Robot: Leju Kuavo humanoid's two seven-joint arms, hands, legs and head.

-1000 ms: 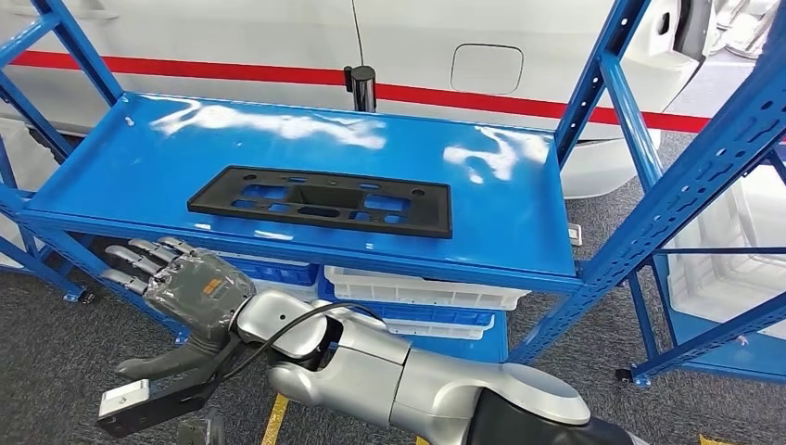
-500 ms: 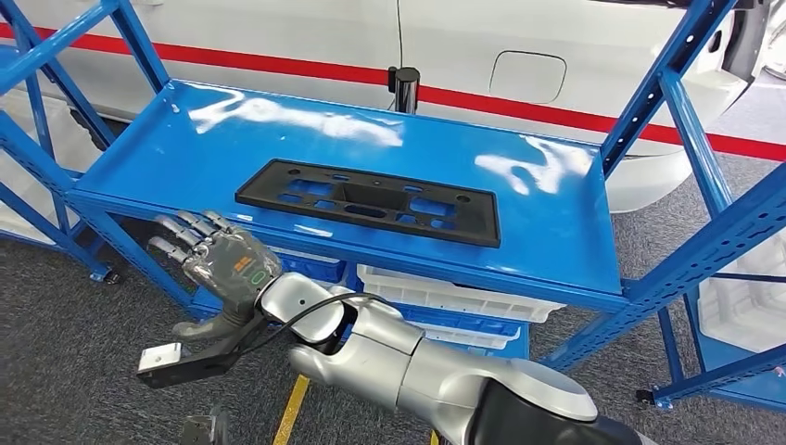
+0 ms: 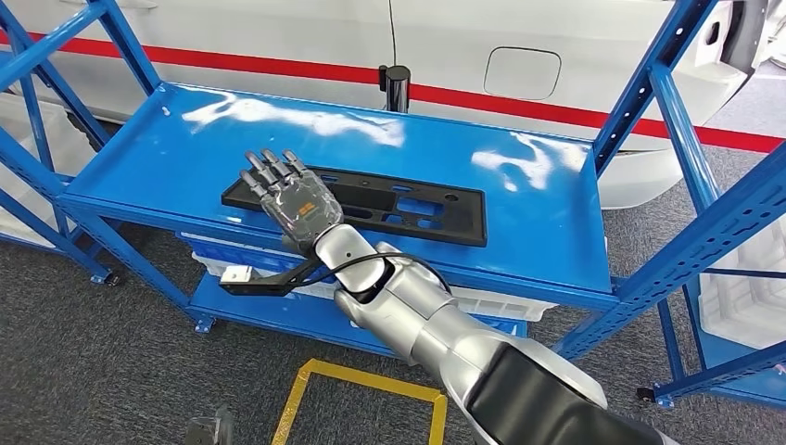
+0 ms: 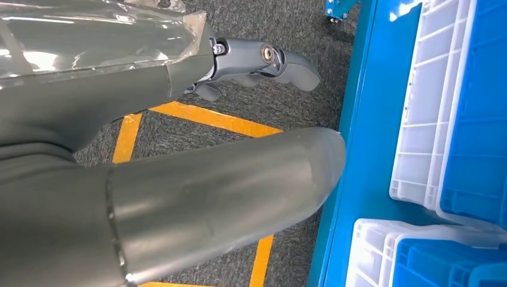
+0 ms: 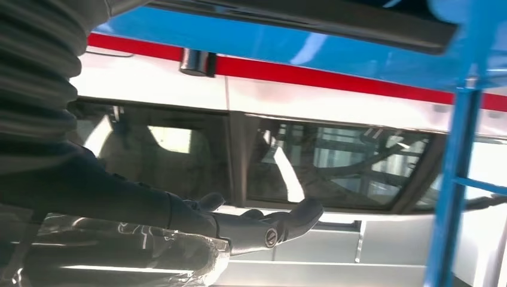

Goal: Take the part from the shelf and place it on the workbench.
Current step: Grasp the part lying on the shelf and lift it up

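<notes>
Part (image 3: 408,209): the left end is covered by the right hand (image 3: 295,202); whether the two are touching cannot be judged.
Left hand (image 4: 209,203): most of the fingers are hidden behind the index finger, so how they are set cannot be told.
Crates (image 4: 442,107): cut off by the picture's edge in the left wrist view; in the head view they are largely hidden under the shelf (image 3: 139,167).
Yellow floor marking (image 3: 361,375): the near part is cut off by the lower edge in the head view.
Car (image 3: 556,37): cut off by the upper edge; the interior seen through its window in the right wrist view is dim and cannot be made out.
Left hand in the head view: cut off at the lower edge.
</notes>
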